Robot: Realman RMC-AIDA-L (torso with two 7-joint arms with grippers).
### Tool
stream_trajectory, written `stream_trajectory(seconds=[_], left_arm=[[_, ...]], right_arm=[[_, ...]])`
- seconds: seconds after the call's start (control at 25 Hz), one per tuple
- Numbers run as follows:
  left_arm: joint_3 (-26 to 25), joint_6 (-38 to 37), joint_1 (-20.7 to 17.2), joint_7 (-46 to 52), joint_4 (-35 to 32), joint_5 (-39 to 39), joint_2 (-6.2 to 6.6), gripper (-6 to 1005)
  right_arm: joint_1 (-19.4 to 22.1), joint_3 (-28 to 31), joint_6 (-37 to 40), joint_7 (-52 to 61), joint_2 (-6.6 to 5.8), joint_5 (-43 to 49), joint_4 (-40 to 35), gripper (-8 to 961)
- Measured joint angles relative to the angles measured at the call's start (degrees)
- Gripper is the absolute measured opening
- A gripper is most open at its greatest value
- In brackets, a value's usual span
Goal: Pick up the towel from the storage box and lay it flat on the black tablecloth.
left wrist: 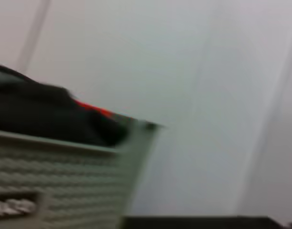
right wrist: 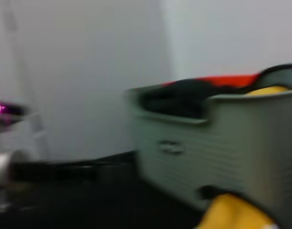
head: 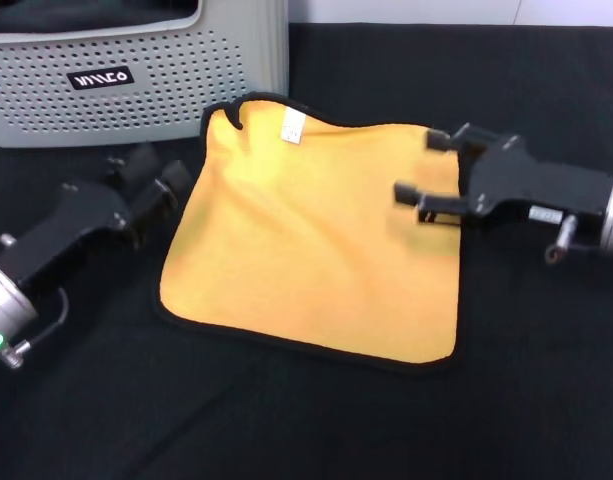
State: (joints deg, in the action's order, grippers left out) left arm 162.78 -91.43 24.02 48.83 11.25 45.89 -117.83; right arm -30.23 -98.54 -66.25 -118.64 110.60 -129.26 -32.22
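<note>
The towel is lying yellow side up in the middle of the head view, spread almost flat on the black tablecloth, with only its upper left corner curling over near the white tag. The storage box is sitting in the upper left of the frame, just beyond that corner. The right gripper is hovering over the towel's right edge with its jaws standing wide and holding nothing; the left gripper is sitting just off the left edge, its jaws looking parted and empty. The main risk now is a retreating finger snagging the soft edge and dragging the cloth into a fold, or the curled corner being left turned over.
</note>
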Motion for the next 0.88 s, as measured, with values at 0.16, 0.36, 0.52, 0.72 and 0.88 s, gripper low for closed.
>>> stream_trajectory(seconds=[0.16, 0.36, 0.52, 0.72, 0.88], left_arm=[[0.0, -4.2, 1.57, 5.39, 0.74, -9.26, 1.47, 510], [0.0, -5.21, 3.87, 10.07, 0.89, -17.23, 2.07, 510], [0.09, -5.29, 5.7, 13.0, 1.47, -22.07, 2.09, 510], [0.09, -6.72, 6.61, 14.78, 1.68, -24.14, 2.34, 510], [0.08, -6.8, 6.95, 15.76, 1.72, -24.25, 2.45, 510]], right_arm=[[-2.1, -0.01, -3.9, 4.28, 0.47, 8.19, -1.11, 821], [-5.43, -0.05, -6.0, 7.72, 2.95, 18.37, -1.18, 822], [-6.79, -0.02, -10.14, 9.04, 3.7, 22.49, -1.25, 821], [-6.48, 1.04, -13.27, 10.05, 2.79, 23.32, -1.76, 819], [-5.78, 1.58, -13.43, 10.07, 2.56, 23.62, -1.98, 816]])
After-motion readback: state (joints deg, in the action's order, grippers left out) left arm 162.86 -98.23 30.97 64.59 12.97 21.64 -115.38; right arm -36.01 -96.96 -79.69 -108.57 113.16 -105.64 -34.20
